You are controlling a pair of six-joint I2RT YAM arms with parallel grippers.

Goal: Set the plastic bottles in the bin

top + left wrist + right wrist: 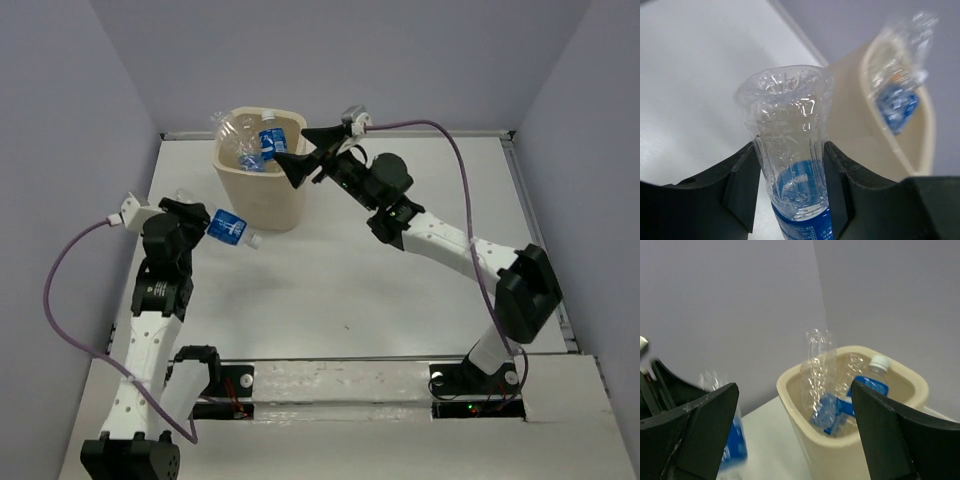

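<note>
Left wrist view: the left gripper (790, 172) clenches a bottle (787, 120) mid-body, base poking beyond its fingertips. It looks light, crushable and slick, so the ribbed middle suits. The bin (855, 130) lies just ahead; the right gripper (292, 147) is spread, empty.

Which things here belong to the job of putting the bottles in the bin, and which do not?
Belong to the job:
bin
bottles inside it
bottle held in the left gripper
open right gripper

Not part of it:
purple cables
table
</note>
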